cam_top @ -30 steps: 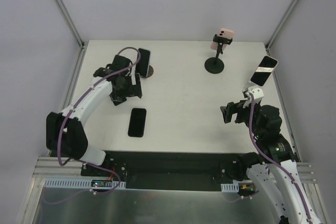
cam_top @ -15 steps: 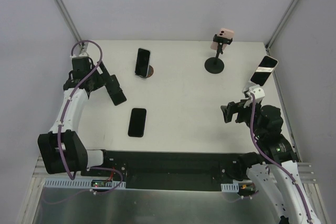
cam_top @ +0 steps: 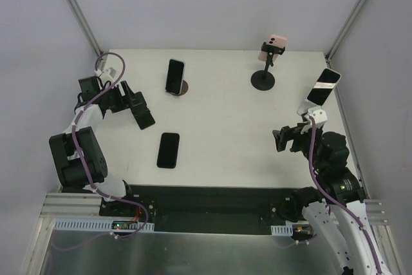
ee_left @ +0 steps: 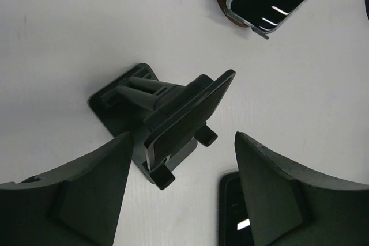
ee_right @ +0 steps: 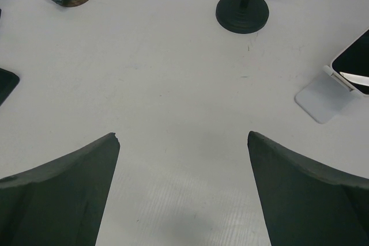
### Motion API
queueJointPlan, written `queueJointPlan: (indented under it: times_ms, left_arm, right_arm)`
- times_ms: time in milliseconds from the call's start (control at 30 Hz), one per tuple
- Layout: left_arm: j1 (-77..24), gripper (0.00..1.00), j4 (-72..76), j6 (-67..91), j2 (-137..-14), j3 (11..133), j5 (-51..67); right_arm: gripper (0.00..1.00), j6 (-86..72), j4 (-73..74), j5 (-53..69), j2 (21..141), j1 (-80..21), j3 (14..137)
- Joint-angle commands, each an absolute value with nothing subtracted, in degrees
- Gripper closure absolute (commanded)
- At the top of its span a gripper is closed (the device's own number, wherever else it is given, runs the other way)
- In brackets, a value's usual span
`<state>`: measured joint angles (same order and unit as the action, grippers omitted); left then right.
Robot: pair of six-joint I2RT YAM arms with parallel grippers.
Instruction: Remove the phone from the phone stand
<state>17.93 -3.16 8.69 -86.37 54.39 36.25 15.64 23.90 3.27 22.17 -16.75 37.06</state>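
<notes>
table (cam_top: 225,133) carries four stands. left gripper (ee_left: 181,137) hangs over the empty black stand (ee_left: 167,116), fingers apart, gripping nothing; right gripper (ee_right: 183,135) gapes empty too. black phone (cam_top: 168,150) lies flat near that stand, so one removal looks done; pink phone (cam_top: 277,42), dark phone (cam_top: 175,75) and pale phone (cam_top: 324,86) sit mounted.

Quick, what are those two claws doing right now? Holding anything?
Left claw: open, holding nothing.
Right claw: open, holding nothing.

Low stand (cam_top: 143,115) far left; flat phone (cam_top: 168,150) before it, propped phone (cam_top: 175,76) behind, pole stand (cam_top: 263,80) rear right.
</notes>
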Motion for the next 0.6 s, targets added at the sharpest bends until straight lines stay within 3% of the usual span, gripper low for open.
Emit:
queueJointPlan:
  times_ms: [0, 200, 367, 567]
  left_arm:
    - [17.7, 0.33, -0.1, 3.7, -88.9, 55.5, 44.7]
    - [17.7, 0.54, 1.5, 3.2, -90.5, 55.0, 47.8]
    - [17.7, 0.79, 1.8, 4.0, -91.6, 55.4, 50.4]
    - [17.4, 0.99, 2.9, 6.1, -89.9, 55.5, 52.3]
  right_arm:
    - [0.04, 15.5, 23.3, 2.0, 22.5, -17.0, 39.7]
    - [0.04, 14.9, 23.0, 2.2, 23.6, -17.0, 39.9]
    - [0.04, 13.9, 22.2, 3.1, 24.3, -17.0, 39.9]
    - [0.04, 13.1, 21.4, 5.0, 25.1, -17.0, 40.0]
